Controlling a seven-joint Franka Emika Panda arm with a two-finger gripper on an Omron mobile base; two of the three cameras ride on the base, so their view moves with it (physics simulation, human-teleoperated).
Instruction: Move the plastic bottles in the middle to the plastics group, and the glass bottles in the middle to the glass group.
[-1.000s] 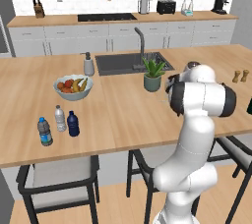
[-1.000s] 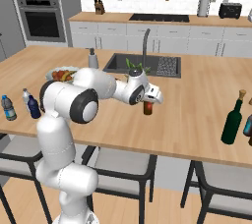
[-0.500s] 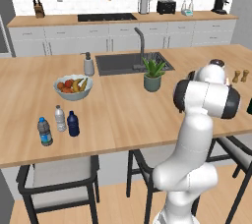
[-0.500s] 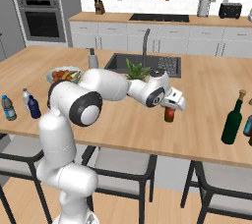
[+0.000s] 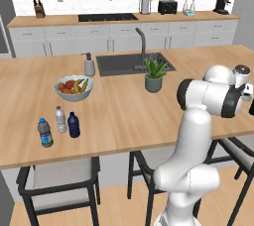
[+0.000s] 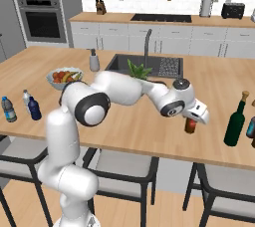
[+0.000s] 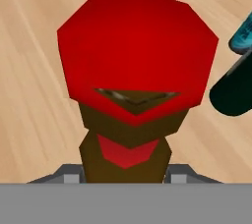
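Observation:
My gripper [image 6: 195, 115] is shut on the amber-brown glass bottle [image 6: 190, 126], which hangs just above the island's front right part. From the hand, its brown neck sits between the fingers, with the red-labelled body beyond them. The tall dark green glass bottle [image 6: 234, 122] stands to its right, apart from it, and its dark side [image 7: 236, 88] shows beside the red-labelled body. Far left on the island, the navy-blue plastic bottle [image 5: 74, 125] stands next to two clear water bottles [image 5: 60, 119], one with a blue cap [image 5: 45, 132].
A fruit bowl [image 5: 73, 88], a soap dispenser [image 5: 89, 65], the sink [image 5: 130, 63] and a potted plant [image 5: 154, 75] occupy the island's far half. Another bottle [image 6: 251, 126] stands at the right edge behind the green one. Stools line the near side.
The arm has swung to the right along the island's front with the amber-brown bottle in its grip, ending close to the dark green bottle. The bottles at the left have stayed put.

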